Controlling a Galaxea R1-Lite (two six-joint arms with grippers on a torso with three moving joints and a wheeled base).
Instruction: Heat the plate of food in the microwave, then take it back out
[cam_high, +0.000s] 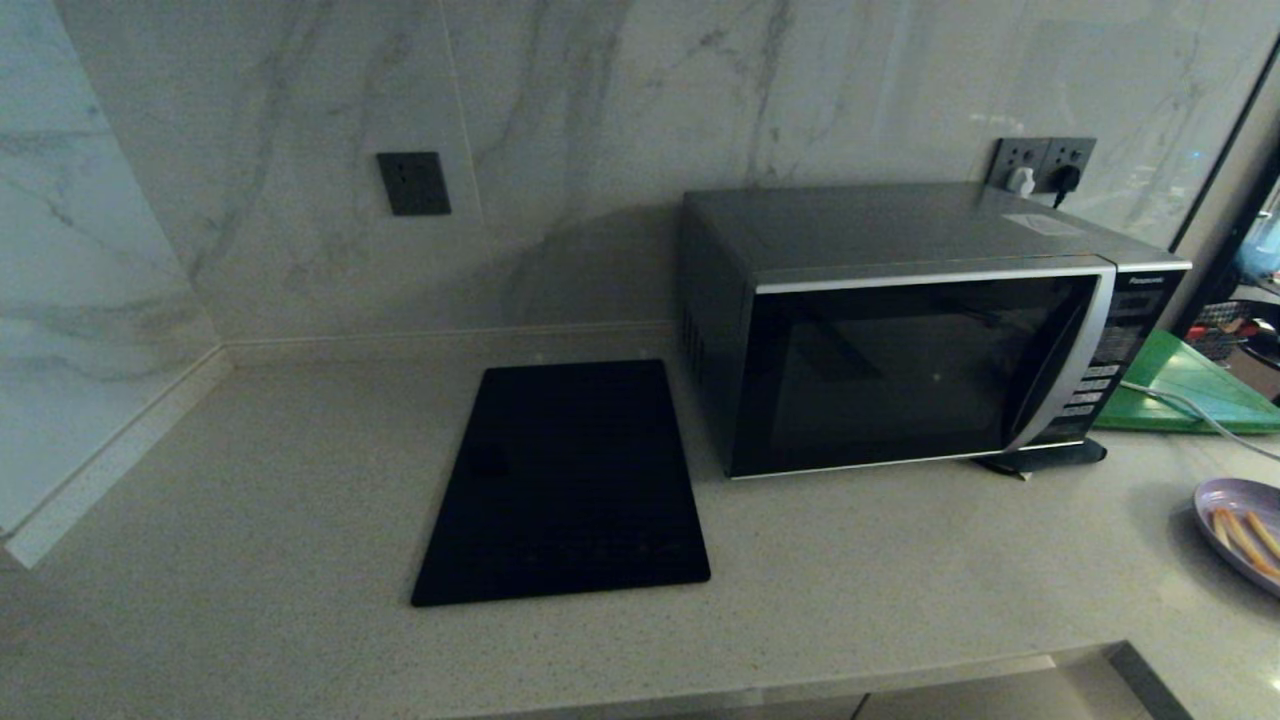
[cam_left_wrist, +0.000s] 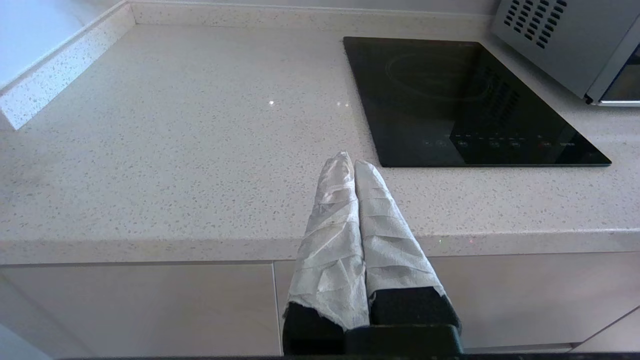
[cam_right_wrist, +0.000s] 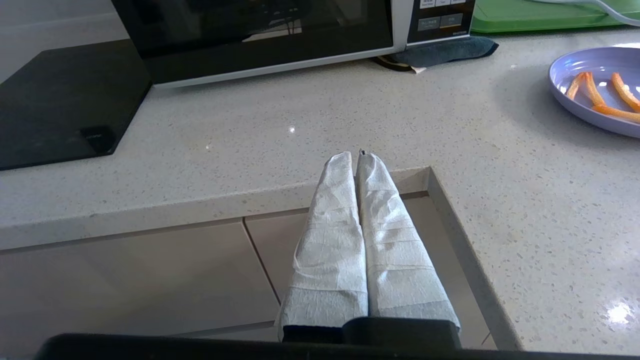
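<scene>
**Both arms parked as plate waits off to the right of a closed microwave**

The robot's two arms hang back at the front edge of the pale speckled stone bench (cam_high: 250, 520), neither at work. The left gripper (cam_left_wrist: 348, 161), its white-wrapped fingers (cam_left_wrist: 330, 210) pressed together and holding nothing, sits at the bench edge with the flat black rectangular glass mat (cam_left_wrist: 465, 100) ahead of it and to the right. The right gripper (cam_right_wrist: 356, 158) is likewise closed tight and empty, poised over the bench's notched corner.

The small round pale-lavender plate of food (cam_right_wrist: 595, 75) lies on the bench ahead of the right fingers (cam_right_wrist: 385, 215) and well off to their right, apart from them, and far from the left gripper; the right arm is plainly the nearer. On the plate rest a few thin golden-orange sticks (cam_right_wrist: 590, 87), fanned loosely rather than lined up on a single axis.

The large boxy black-and-silver microwave (cam_high: 900, 350) stands ahead of the right fingers and to their left, its dark glass door shut; through the glass no contents can be made out. A dark folded cloth (cam_right_wrist: 440, 50) is tucked under its right front corner, with a flat green board (cam_high: 1190, 385) just beyond.

Nothing of the task appears begun: the door likely has to be opened before the plate can go in.
</scene>
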